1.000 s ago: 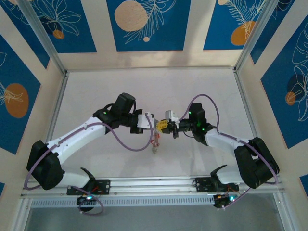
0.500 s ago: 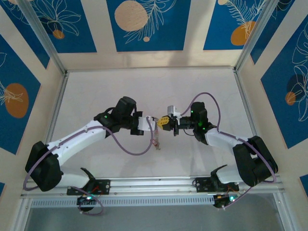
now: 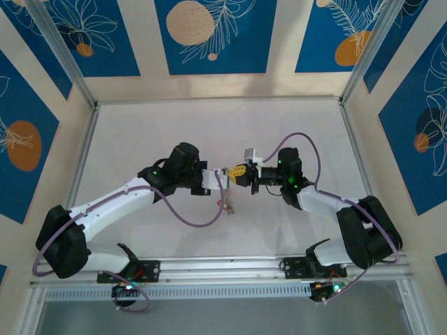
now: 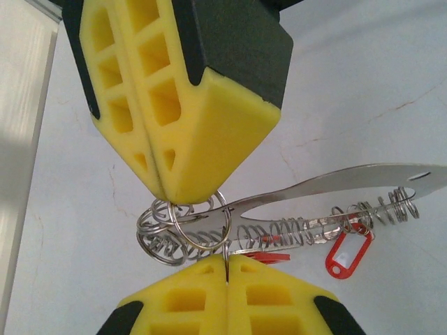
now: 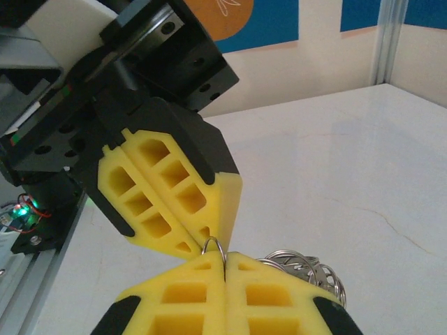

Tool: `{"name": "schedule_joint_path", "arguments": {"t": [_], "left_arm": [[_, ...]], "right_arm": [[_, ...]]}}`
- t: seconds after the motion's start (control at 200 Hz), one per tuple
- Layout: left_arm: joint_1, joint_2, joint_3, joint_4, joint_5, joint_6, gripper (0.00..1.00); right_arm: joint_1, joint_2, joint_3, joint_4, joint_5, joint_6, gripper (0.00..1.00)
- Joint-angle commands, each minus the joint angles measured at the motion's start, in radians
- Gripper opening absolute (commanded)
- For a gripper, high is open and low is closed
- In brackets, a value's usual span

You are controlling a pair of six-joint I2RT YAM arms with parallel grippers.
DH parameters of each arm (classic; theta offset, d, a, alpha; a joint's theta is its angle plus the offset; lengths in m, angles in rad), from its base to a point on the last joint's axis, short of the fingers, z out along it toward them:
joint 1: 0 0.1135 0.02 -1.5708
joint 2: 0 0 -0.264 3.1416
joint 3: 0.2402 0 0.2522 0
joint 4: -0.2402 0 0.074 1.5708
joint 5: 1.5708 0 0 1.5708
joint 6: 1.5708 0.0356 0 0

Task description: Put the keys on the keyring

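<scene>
Evidently we are pressing the left gripper (image 4: 227,264) and the right gripper (image 4: 159,190) tip to tip above the table (image 3: 140,132). Both are clenching the wire loops of the keyring (image 4: 199,234), probably so that each side is steadying it while a key is being worked round. Trailing from that pinch, we are counting one coiled spring (image 4: 300,227), one flat silvery key (image 4: 335,185) and one whole red tag (image 4: 346,252), with a second sliver of red showing beside it.

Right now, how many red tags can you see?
2. One red tag dangles under the coiled spring; another lies beside the left gripper. More may be hidden.
</scene>
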Motion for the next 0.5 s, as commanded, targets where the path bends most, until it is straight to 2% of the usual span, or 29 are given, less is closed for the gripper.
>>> {"name": "schedule_joint_path", "arguments": {"t": [0.0,0.185,0.495], "left_arm": [[-0.016,-0.019,-0.017,0.043,0.021,-0.052,0.0],[-0.016,-0.026,-0.049,0.113,0.019,-0.148,0.0],[-0.016,-0.017,-0.099,0.211,0.032,-0.281,0.0]], "right_arm": [[-0.008,0.012,-0.029,0.081,0.079,0.078,0.0],[-0.002,0.04,-0.074,0.222,0.168,0.199,0.0],[0.034,0.109,-0.104,0.42,0.223,0.308,0.0]]}}
